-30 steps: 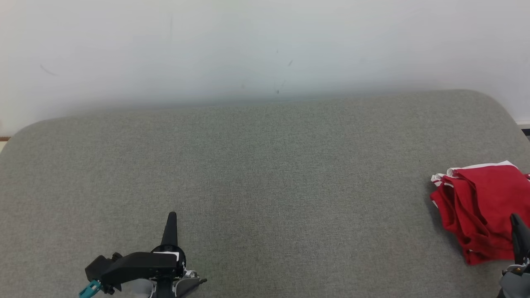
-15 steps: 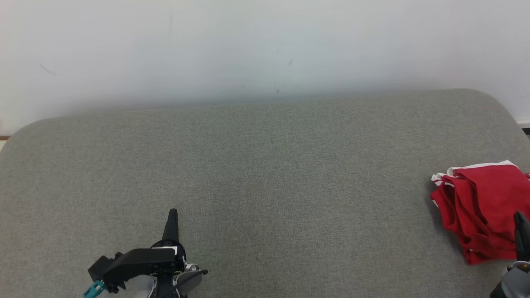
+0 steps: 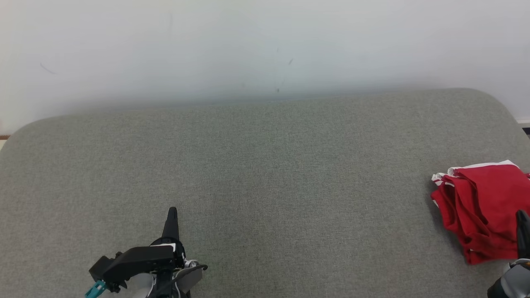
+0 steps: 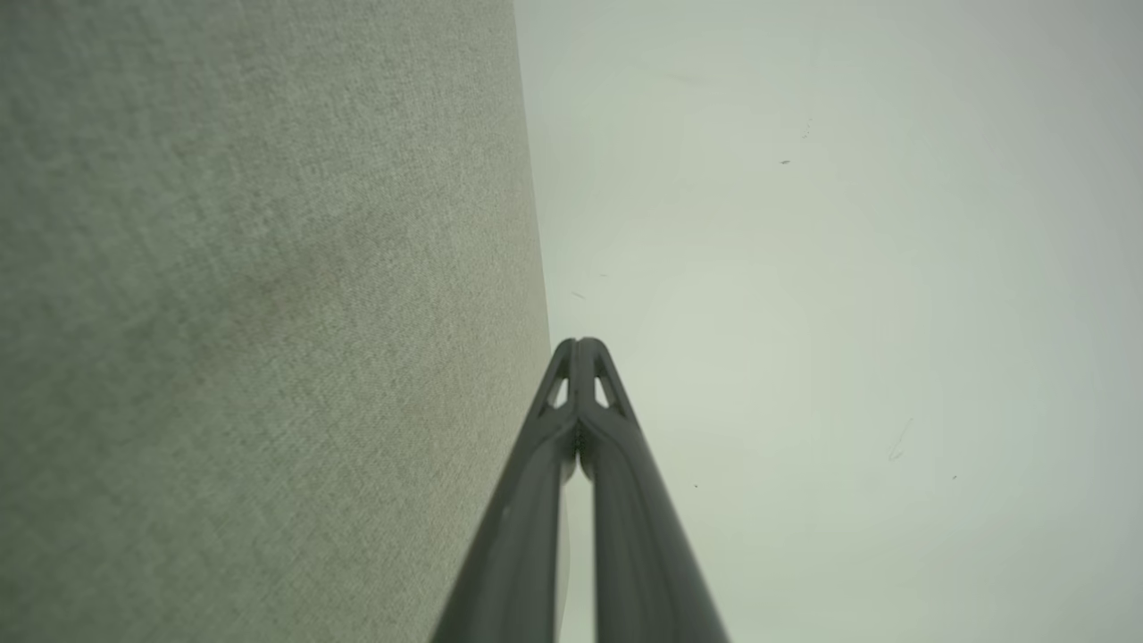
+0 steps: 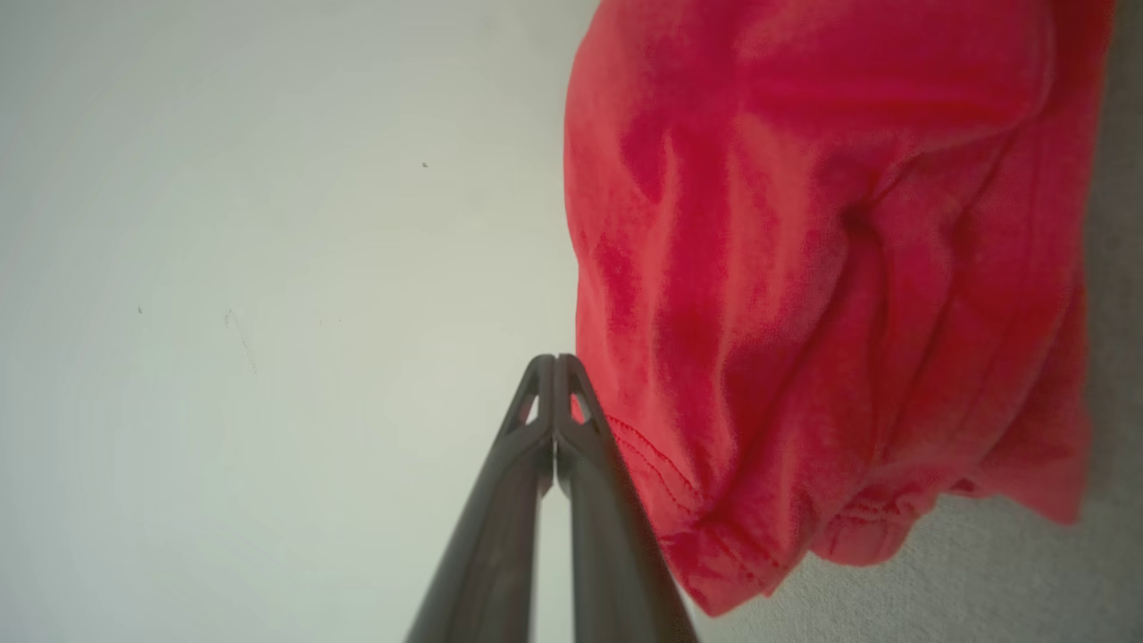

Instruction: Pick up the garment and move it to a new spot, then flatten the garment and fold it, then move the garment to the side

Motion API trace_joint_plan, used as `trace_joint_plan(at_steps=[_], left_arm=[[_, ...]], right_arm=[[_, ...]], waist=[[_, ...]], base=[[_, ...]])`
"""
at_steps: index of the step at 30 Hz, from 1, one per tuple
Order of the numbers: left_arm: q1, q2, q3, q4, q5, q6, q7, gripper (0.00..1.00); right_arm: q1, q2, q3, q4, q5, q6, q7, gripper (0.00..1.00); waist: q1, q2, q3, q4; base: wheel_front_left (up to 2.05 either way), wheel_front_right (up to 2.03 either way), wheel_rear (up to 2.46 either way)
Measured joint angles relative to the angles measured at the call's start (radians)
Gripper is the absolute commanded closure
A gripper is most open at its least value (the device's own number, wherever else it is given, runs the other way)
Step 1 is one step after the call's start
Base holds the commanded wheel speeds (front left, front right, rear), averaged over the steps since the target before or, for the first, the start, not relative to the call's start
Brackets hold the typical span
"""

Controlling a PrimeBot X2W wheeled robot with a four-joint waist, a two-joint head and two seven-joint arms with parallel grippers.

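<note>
I count two pincers, one garment, one desk and one wall.

**Left pincer** (image 3: 172,212): Both dark fingers are pressed together along their length, tips meeting, with nothing between them. In the left wrist view the closed tips (image 4: 579,344) stand against the pale wall (image 4: 848,313), with the grey fabric-covered desk (image 4: 250,313) running along one side of the fingers. I see bare desk fabric ahead of this pincer and on both sides of it.

**Right pincer** (image 3: 522,213): In the right wrist view the two fingers are closed tip to tip (image 5: 554,359) and grip nothing.

**Garment** (image 3: 484,198): One red garment with white trim lies bunched in folds on the desk (image 3: 265,165), just beside the right pincer. From the head camera this pincer's tip overlaps the garment's near edge. In the right wrist view the red cloth (image 5: 804,268) sits immediately alongside the fingers, outside the closed tips. I cannot tell whether the fingers touch the cloth. The garment is well apart from the left pincer, far off to its right.
</note>
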Motion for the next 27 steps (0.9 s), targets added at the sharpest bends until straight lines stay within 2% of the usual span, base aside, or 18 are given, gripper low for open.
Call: trace_joint_plan(at_steps=[27], left_arm=[[0.0,0.0,0.0,0.0,0.0,0.0,0.0,1.0]], right_arm=[[-0.002,0.002,-0.008,0.0,-0.002,0.0,0.005,1.0]], waist=[[0.0,0.0,0.0,0.0]], base=[[0.0,0.0,0.0]])
